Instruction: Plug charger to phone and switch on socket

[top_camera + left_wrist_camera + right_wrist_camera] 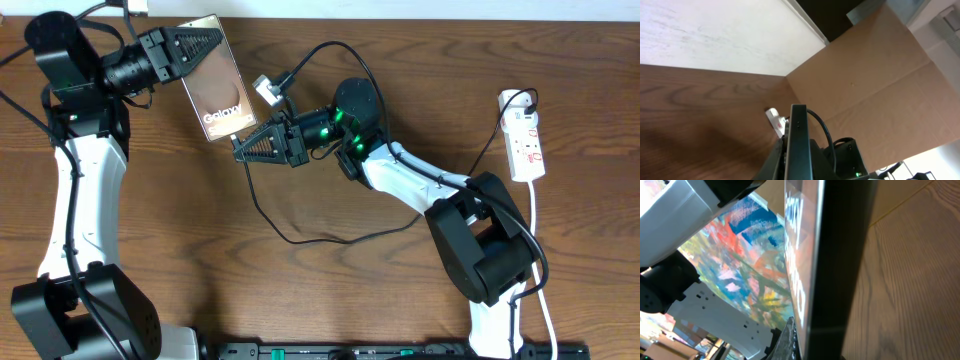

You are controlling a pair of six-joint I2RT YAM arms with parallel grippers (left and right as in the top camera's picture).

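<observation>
Left gripper [205, 42] jaws clamp phone [218, 90]; right gripper [240, 140] at its 5 o'clock, jaws unclear; misaligned charger [295, 240] could shove phone loose.

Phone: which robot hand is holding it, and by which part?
The left gripper holds the phone, its fingers clamped on the end far from the "Galaxy" writing. The right gripper is at the other end; whether it grips anything cannot be told.
</observation>
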